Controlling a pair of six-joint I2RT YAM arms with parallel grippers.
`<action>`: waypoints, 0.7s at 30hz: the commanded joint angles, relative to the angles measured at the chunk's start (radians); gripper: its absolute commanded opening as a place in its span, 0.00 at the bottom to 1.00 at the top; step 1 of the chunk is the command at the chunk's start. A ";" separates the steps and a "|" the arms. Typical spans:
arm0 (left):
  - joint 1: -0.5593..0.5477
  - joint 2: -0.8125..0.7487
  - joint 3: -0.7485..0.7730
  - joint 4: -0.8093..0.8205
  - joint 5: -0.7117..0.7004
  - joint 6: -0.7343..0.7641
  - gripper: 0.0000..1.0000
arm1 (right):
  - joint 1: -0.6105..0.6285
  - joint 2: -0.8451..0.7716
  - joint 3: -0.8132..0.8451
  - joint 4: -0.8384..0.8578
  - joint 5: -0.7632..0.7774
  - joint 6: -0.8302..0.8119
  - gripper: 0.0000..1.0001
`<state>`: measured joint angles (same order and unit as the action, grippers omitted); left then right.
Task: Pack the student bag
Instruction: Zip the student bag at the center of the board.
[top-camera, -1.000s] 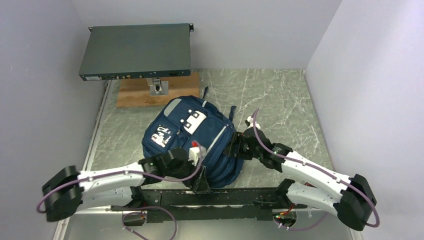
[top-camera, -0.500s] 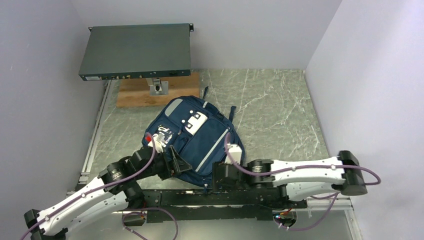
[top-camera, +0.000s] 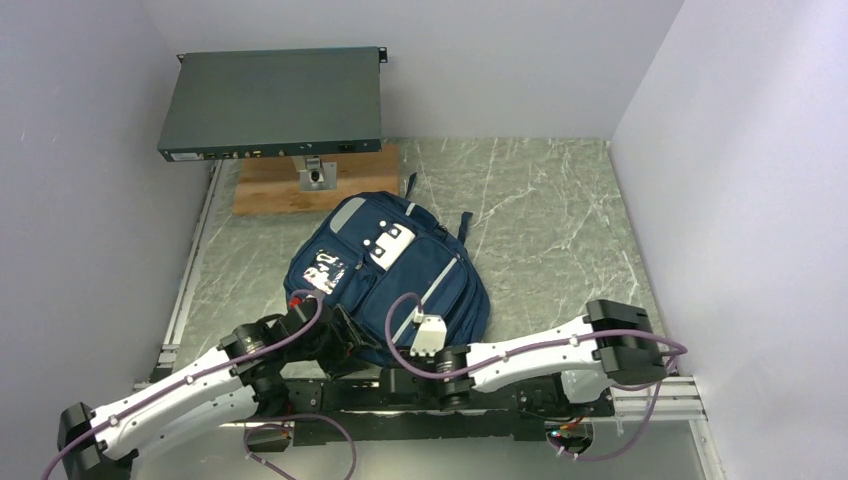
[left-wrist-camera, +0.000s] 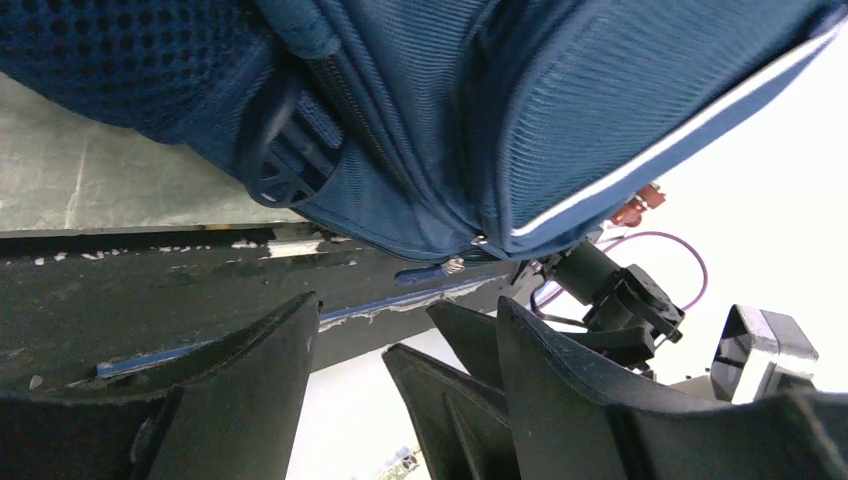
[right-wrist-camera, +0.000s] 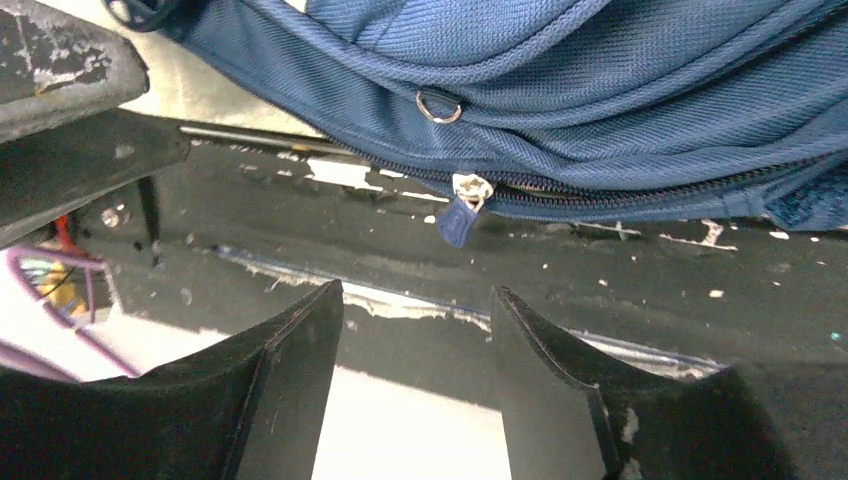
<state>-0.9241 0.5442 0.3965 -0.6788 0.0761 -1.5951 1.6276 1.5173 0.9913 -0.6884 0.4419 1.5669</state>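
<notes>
2 spread fingers (right-wrist-camera: 290, 385) (right end effector (right-wrist-camera: 415, 292)) face the student bag (right-wrist-camera: 600, 80).

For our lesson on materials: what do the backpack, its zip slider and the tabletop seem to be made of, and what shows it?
The student bag looks like woven synthetic fabric, matt navy; a fine ribbed weave shows close up. Its zip slider looks like silvery metal; it glints. The tabletop looks like green-grey stone, or a printed imitation; pale veins cross it.
</notes>
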 joint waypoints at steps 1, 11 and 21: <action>0.003 0.042 -0.028 -0.016 0.060 -0.176 0.68 | 0.037 0.083 0.019 0.025 0.106 0.118 0.58; 0.003 0.139 -0.078 0.070 0.012 -0.173 0.72 | 0.045 0.156 0.008 -0.026 0.236 0.226 0.47; 0.003 0.224 -0.093 0.101 -0.148 -0.165 0.48 | 0.036 0.176 0.007 -0.061 0.324 0.179 0.00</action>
<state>-0.9245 0.7727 0.2970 -0.5453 0.0715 -1.6661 1.6676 1.6936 0.9924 -0.6998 0.6872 1.7313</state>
